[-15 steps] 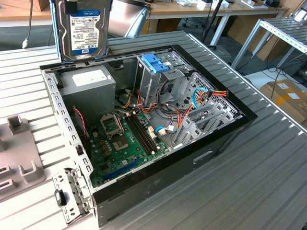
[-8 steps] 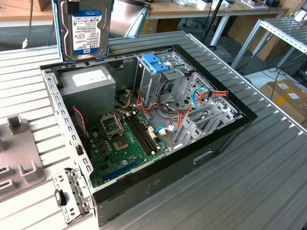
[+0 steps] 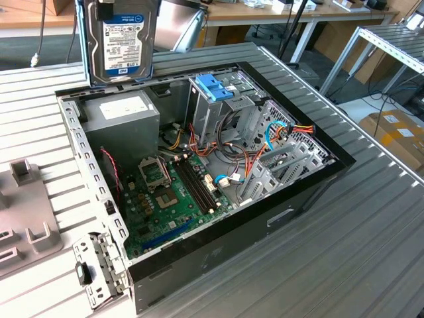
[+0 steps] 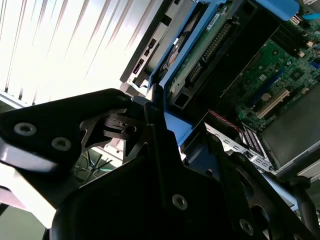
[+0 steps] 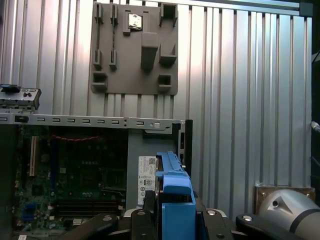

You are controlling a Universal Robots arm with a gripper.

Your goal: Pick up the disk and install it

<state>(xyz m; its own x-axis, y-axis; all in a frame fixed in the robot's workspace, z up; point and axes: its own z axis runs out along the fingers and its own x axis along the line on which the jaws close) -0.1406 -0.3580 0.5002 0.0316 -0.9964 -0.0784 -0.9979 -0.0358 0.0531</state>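
Blue-framed disk (image 5: 175, 197) clamped in hand (image 5: 172, 219), over open computer case (image 5: 90, 121); green circuit board (image 5: 75, 175) inside. Grey slotted plate (image 5: 134, 65) lies on ribbed table (image 5: 240, 100) near case.

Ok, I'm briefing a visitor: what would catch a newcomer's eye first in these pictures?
The disk, held in the claw above the open computer case, at the exterior view's upper left. Then the green motherboard inside the case, and the light-blue bracket on its drive cage.
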